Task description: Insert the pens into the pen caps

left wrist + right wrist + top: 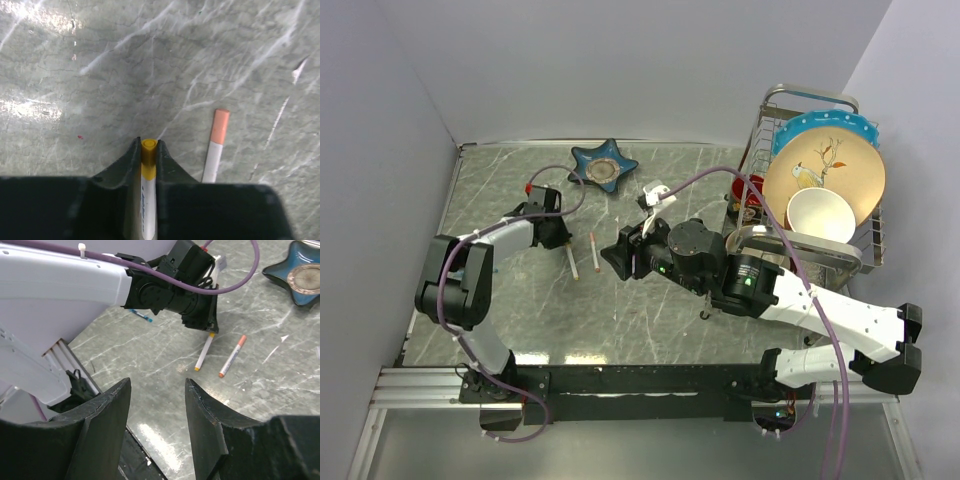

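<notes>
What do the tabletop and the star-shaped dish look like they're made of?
Tabletop: grey marble-look stone or laminate, white veins, glossy glare patches. Star-shaped dish: probably glazed ceramic, shiny blue rim, paler centre.

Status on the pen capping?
Left gripper shut on yellow-capped pen. Right gripper open, empty. Orange-capped pen lies loose on table beside it. Nothing blocking.
</notes>
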